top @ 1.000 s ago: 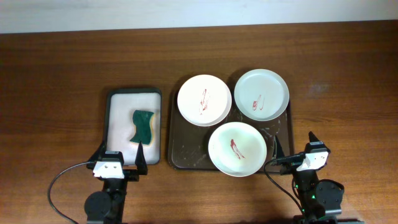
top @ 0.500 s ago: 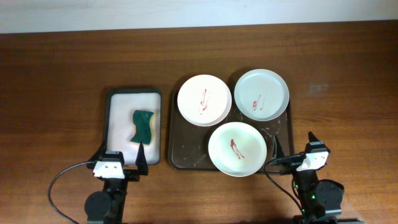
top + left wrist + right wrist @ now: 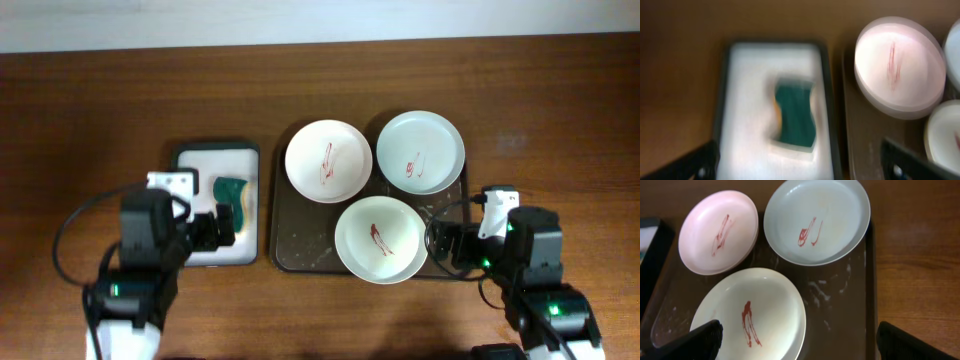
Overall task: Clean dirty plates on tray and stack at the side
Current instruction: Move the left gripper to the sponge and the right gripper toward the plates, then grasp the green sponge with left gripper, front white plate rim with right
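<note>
Three plates with red squiggles lie on the dark brown tray (image 3: pixel 300 243): back left (image 3: pixel 329 161), back right (image 3: pixel 420 150), front (image 3: pixel 381 239). My left gripper (image 3: pixel 226 226) is open and empty above the front of the small sponge tray; its fingertips frame the left wrist view (image 3: pixel 800 164). My right gripper (image 3: pixel 444 246) is open and empty above the tray's front right corner. The right wrist view shows its fingers (image 3: pixel 801 341) over the front plate (image 3: pixel 755 315), with the pinkish plate (image 3: pixel 719 231), the pale-green plate (image 3: pixel 816 220) and the soap-flecked tray (image 3: pixel 840 310) beyond.
A small dark tray with a white lining (image 3: pixel 215 148) stands left of the brown tray and holds a green sponge (image 3: pixel 232 192). The blurred left wrist view shows the sponge (image 3: pixel 795 116), this tray's rim (image 3: pixel 825 100) and the back left plate (image 3: pixel 900 65). Bare wooden table surrounds both trays.
Both grippers have turned in the air and moved only a little. The left gripper now hangs over the sponge tray, the right over the brown tray's front right corner. The plates have not moved.
</note>
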You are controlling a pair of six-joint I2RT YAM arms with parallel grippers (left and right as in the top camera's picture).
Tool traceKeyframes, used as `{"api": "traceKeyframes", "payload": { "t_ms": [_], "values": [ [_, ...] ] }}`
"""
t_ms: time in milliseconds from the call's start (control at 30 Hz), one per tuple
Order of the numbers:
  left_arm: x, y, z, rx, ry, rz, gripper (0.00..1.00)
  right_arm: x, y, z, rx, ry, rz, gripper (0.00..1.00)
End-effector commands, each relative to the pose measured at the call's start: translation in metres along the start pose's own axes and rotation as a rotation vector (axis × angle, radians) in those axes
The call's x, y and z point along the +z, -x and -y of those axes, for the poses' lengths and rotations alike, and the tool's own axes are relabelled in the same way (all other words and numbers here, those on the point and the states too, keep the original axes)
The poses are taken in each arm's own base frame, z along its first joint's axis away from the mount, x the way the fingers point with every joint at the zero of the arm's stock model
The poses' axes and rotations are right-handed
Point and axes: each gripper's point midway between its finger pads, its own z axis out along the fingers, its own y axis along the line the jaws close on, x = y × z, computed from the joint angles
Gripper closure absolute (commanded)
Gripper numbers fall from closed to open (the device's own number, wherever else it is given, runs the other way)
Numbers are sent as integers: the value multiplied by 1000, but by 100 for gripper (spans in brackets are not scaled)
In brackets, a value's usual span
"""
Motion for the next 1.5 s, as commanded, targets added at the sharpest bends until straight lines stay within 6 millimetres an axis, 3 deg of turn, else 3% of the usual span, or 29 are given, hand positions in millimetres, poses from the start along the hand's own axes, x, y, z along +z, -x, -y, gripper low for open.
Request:
{"api": "traceKeyframes", "payload": {
  "t_ms": [0,67,133,200,367,400,567,600,633,667,800,867,933,1033,1167,1267,1467],
  "values": [
    [13,4,5,-17,-22,-126,1,-6,18,-16,15,69,-42,1],
    [26,-1,4,-20,-18,-164,0,-3,19,-23,18,110,-56,1],
    [46,14,4,-17,-22,-121,1,-3,19,-23,18,109,-56,1],
    [64,13,3,-16,-22,-139,0,-3,19,-23,18,109,-57,1],
    [127,-33,10,8,-21,-327,16,4,15,-21,27,104,-93,1],
    [139,-46,8,5,-16,-375,25,6,14,-20,29,103,-100,1],
    [163,-73,4,1,-6,-460,41,6,14,-20,28,102,-101,1],
    [165,-78,4,0,-4,-474,56,6,14,-20,28,102,-101,1],
    [166,-76,4,0,-5,-466,86,6,14,-20,28,102,-101,1],
    [167,-73,4,1,-6,-457,100,6,14,-20,29,102,-101,1],
    [157,-55,6,1,-10,-431,100,11,6,-18,38,96,-141,1],
    [138,-30,10,4,-17,-372,100,24,-10,-14,61,82,-237,1],
    [122,-31,10,-24,-12,-386,100,38,-27,-20,55,142,-339,3],
    [120,-50,8,-27,-5,-445,100,72,-58,-10,98,122,-513,36],
    [119,-52,8,-27,-5,-451,100,107,-76,2,115,97,-583,69],
    [119,-52,8,-28,-5,-452,100,119,-80,5,120,90,-594,87],
    [120,-49,8,-26,-6,-442,100,116,-90,6,130,85,-630,96]
  ]
}}
